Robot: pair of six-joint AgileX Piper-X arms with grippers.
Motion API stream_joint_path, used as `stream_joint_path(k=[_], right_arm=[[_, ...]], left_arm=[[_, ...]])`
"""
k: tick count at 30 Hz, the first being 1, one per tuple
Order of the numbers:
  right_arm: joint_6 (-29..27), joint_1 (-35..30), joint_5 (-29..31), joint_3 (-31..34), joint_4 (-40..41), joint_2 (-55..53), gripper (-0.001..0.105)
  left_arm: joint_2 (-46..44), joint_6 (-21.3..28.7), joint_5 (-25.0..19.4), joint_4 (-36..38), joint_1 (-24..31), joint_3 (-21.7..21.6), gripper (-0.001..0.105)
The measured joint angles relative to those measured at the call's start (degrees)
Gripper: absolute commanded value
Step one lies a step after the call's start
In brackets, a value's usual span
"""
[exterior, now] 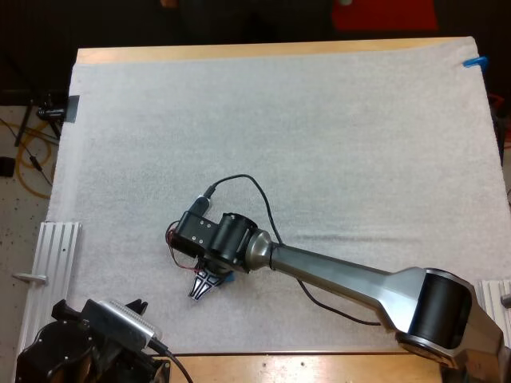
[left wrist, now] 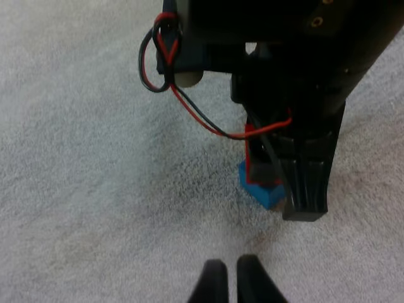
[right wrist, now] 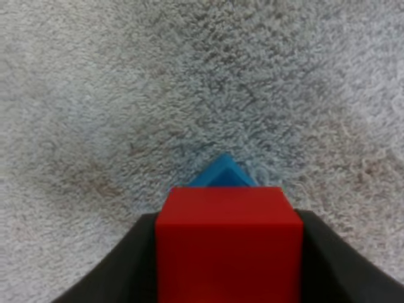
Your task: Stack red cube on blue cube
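- High view: white mat (exterior: 319, 120) covers the surface; right end effector (exterior: 206, 285) is low over its near part.
- Right end effector grips red cube (right wrist: 228, 243); left end effector (left wrist: 230, 278) closed, empty.
- Blue cube (right wrist: 222, 173) sits just beneath, rotated; centre red, lower flush, then release.

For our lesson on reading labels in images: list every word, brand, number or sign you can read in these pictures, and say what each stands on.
None: no word, brand, number or sign can be read in any view.
The red cube and the blue cube have plain faces.
The right gripper and the white mat bear no print.
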Motion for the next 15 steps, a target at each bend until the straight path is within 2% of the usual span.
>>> stream_joint_path(k=[1,4,6,15], right_arm=[[0.0,0.0,-0.14,0.0,0.0,0.0,0.038],[0.0,0.0,-0.17,0.0,0.0,0.0,0.052],[0.0,0.0,-0.17,0.0,0.0,0.0,0.054],[0.17,0.0,-0.17,0.0,0.0,-0.85,0.054]], left_arm=[[0.0,0.0,0.0,0.0,0.0,0.0,0.0],[0.0,0.0,0.0,0.0,0.0,0.0,0.0],[0.0,0.0,0.0,0.0,0.0,0.0,0.0],[0.0,0.0,0.0,0.0,0.0,0.0,0.0]])
